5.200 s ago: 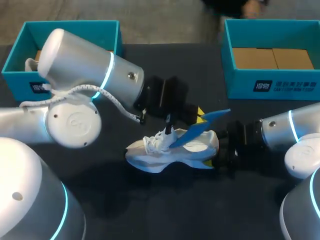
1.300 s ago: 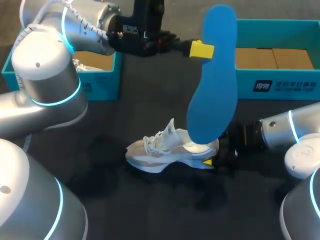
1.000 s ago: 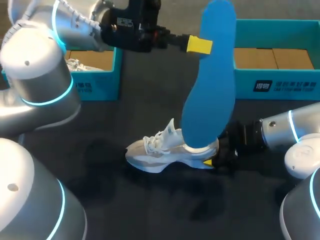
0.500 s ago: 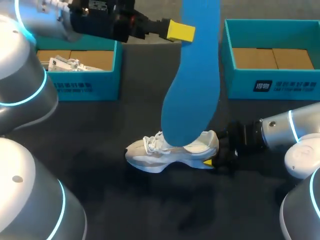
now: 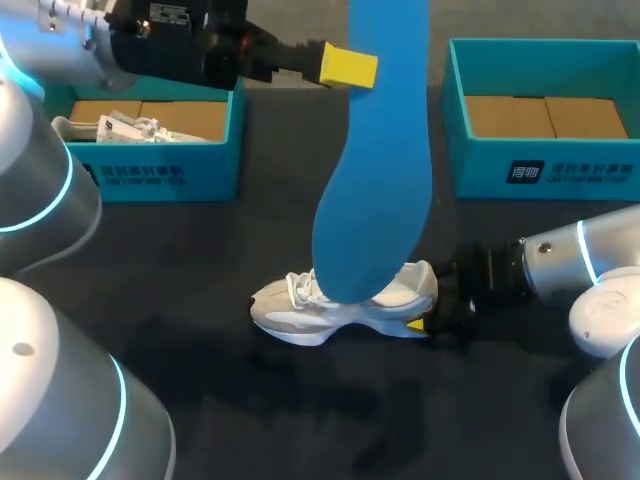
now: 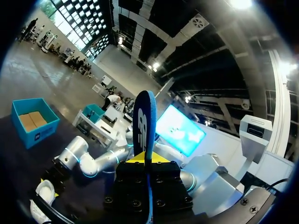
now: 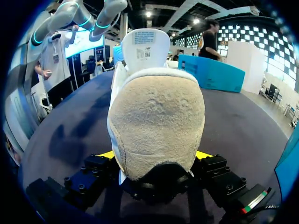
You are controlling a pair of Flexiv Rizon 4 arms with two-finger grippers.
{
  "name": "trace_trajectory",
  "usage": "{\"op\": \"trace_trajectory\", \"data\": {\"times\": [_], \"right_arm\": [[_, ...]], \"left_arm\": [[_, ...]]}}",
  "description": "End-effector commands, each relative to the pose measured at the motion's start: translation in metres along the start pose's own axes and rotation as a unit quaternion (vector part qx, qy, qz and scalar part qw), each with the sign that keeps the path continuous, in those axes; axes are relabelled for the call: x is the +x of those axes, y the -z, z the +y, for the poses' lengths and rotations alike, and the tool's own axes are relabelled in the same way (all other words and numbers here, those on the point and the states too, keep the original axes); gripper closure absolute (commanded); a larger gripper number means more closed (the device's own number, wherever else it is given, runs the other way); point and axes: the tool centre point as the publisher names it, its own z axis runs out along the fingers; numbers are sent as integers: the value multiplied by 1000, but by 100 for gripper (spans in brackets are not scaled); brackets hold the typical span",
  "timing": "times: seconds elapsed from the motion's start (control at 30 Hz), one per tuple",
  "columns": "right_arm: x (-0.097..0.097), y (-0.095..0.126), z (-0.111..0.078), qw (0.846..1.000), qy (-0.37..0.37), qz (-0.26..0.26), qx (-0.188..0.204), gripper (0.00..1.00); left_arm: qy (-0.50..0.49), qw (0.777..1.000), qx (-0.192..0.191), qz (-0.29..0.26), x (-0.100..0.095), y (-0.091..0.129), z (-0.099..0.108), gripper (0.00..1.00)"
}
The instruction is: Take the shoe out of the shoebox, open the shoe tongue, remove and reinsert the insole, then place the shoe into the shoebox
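Dark surface (image 5: 180, 300) bearing three items. A teal left shoebox (image 5: 150, 178) stands at the far left and a teal right shoebox (image 5: 545, 172) at the far right, well apart. Between them, nearer the robot, a white shoe (image 5: 300, 318) rests upright on its sole, toe leftward, heel rightward.

Robot workbench in a lab-style test space.
A white left arm (image 5: 40, 180) and right arm (image 5: 585, 265), both ringed with cyan light, flank a black table (image 5: 200, 310) carrying a left shoebox (image 5: 140, 178) and right shoebox (image 5: 590, 172), both teal and open.
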Motion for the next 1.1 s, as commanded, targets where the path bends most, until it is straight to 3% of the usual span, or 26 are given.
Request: {"op": "trace_trajectory", "data": {"times": [0.03,0.87,1.0,1.07,1.1], "right_arm": [[0,0,1,1000,0,-1,3,100],[0,0,1,1000,0,-1,3,100],[0,0,1,1000,0,-1,3,77],[0,0,1,1000,0,-1,3,56],[0,0,1,1000,0,-1,3,36]], "left_arm": [[-3,1000,4,0,0,-2,3,100],[-3,1000,4,0,0,-2,3,100],[-3,1000,4,0,0,-2,3,100],[-3,1000,4,0,0,-2,3,100],[-3,1000,4,0,0,-2,3,100]]}}
